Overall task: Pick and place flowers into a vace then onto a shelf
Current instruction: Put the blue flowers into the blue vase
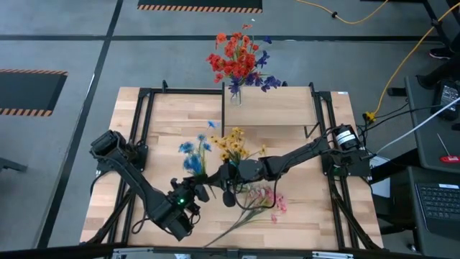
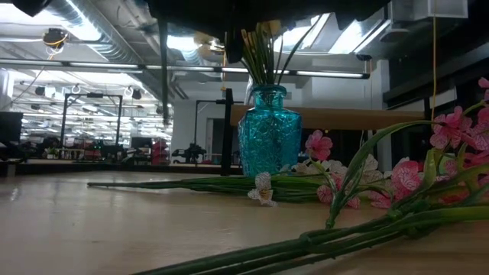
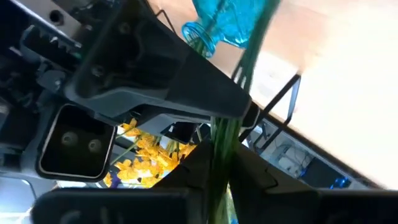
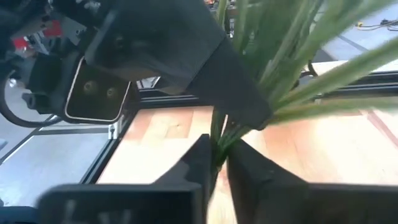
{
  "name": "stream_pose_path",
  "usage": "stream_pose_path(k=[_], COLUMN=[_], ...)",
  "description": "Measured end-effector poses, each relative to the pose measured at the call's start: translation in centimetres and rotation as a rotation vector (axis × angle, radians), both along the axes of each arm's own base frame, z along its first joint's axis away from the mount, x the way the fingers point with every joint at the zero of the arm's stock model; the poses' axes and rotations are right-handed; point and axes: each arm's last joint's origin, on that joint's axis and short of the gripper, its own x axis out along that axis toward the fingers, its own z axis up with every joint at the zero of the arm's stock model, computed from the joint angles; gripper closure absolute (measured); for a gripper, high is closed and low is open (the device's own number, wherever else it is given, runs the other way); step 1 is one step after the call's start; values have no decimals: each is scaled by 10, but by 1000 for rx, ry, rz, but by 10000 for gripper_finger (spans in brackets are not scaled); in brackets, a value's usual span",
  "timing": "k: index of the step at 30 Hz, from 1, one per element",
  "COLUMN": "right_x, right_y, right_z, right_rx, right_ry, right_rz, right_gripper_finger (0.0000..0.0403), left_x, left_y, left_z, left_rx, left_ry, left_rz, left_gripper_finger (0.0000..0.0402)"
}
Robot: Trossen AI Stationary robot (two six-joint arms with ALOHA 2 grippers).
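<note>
A teal glass vase [image 2: 271, 134] stands on the table and holds a bunch of flowers with yellow blooms [image 1: 230, 144]; the blooms and arms hide the vase from above. Both grippers are shut on the green stalks of separate blue flowers, outside the vase: my left gripper [image 1: 205, 191] comes from the near left, my right gripper [image 1: 228, 176] from the right. Pink flowers [image 1: 262, 201] lie flat on the table near its front. The shelf [image 1: 277, 108] stands at the far middle. My left gripper pinches several green stalks [image 3: 222, 146] of the blue flowers between its two fingers, clear of the teal vase [image 3: 227, 25]. The fingers lie across the stalks, whose lower ends hang free outside the vase. My right gripper pinches the same bundle of stalks [image 4: 219, 140] between its two fingers, right beside the left gripper. It comes nearly level from the table's right and lies across the stalks, which fan out past the fingers.
On the shelf's left end stands a clear vase [image 1: 235, 92] with red and dark blue flowers [image 1: 233, 57]. The pink flowers [image 2: 382, 183] and their long stalks lie across the near right of the table. Black frame rails run along both table sides.
</note>
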Motion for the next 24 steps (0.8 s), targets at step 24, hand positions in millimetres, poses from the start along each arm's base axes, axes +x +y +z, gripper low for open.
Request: stream_pose_path(k=[24], right_x=[3], right_y=[-8], right_z=[4], right_rx=[25], right_ry=[-23], right_rz=[-27], right_gripper_finger=[397], left_x=[-42], left_y=[-56], left_z=[-1], left_rx=[-317], left_ry=[-246], left_rz=[-87], left_gripper_finger=[271])
